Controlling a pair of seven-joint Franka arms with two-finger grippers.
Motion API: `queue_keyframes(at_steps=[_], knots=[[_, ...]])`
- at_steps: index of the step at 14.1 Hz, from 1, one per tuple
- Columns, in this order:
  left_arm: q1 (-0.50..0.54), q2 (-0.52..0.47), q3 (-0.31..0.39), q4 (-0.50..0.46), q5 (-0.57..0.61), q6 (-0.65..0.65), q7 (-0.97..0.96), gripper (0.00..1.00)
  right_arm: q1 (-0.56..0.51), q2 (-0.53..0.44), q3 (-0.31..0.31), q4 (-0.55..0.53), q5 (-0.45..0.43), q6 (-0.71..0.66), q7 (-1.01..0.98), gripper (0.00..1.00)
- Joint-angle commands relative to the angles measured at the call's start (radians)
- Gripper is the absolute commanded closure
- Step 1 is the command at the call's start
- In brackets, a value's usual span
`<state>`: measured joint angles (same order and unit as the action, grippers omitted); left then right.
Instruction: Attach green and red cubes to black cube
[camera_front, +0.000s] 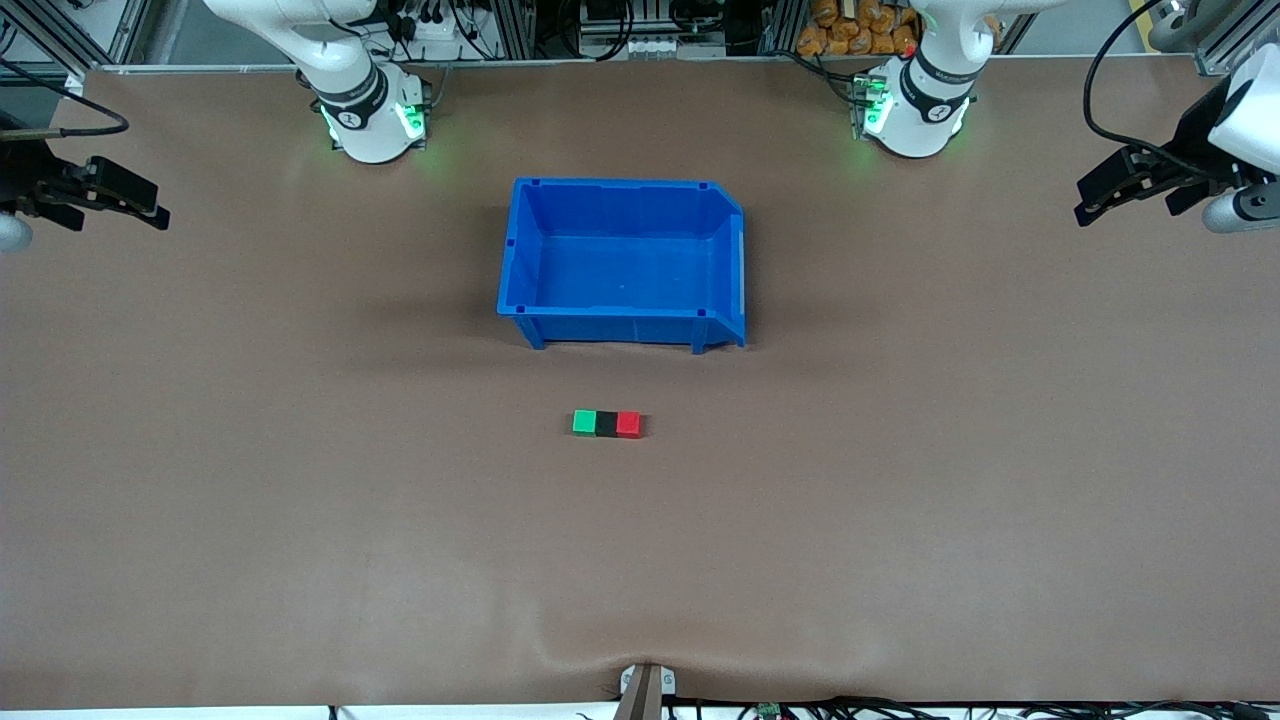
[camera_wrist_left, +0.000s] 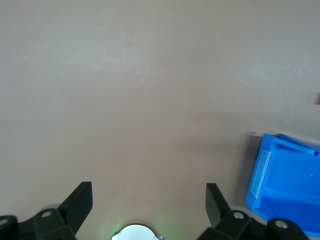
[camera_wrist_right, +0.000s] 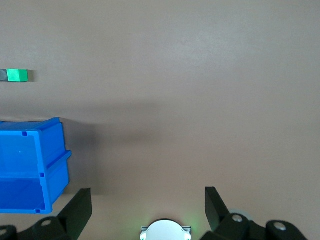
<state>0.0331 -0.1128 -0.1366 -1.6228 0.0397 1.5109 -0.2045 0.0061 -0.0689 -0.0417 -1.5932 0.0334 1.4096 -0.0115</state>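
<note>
With green cube (camera_front: 584, 423), black cube (camera_front: 606, 424) and red cube (camera_front: 628, 424) touching in a row near the blue bin (camera_front: 530, 250), both arms wait: left hand (camera_front: 1135, 185) and right hand (camera_front: 95, 195) gape empty over the worktop (camera_front: 300, 500) ends.

A brown table (camera_front: 300, 520) under even light, with what may be metal framing (camera_front: 100, 35).

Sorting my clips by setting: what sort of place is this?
Most likely a robotics lab bench: a brown table with two robot arms mounted along one edge, a blue bin, and small cubes joined in a row.
</note>
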Motion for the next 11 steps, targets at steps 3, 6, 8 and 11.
queue_keyframes(at_steps=[3,6,8,11], knots=[[0.002,0.012,-0.001,0.021,-0.015,-0.012,0.017,0.0,-0.026,-0.02,0.022,-0.027,-0.003,0.015,0.011,0.0],[0.004,0.012,-0.001,0.023,-0.015,-0.012,0.017,0.0,-0.023,-0.02,0.022,-0.024,-0.003,0.014,0.011,0.0],[0.002,0.01,-0.001,0.023,-0.014,-0.012,0.016,0.0,-0.018,-0.019,0.025,-0.024,-0.004,0.015,0.011,0.0],[0.002,0.01,-0.003,0.023,-0.014,-0.012,0.016,0.0,-0.021,-0.016,0.025,-0.024,-0.003,0.014,0.001,0.0]])
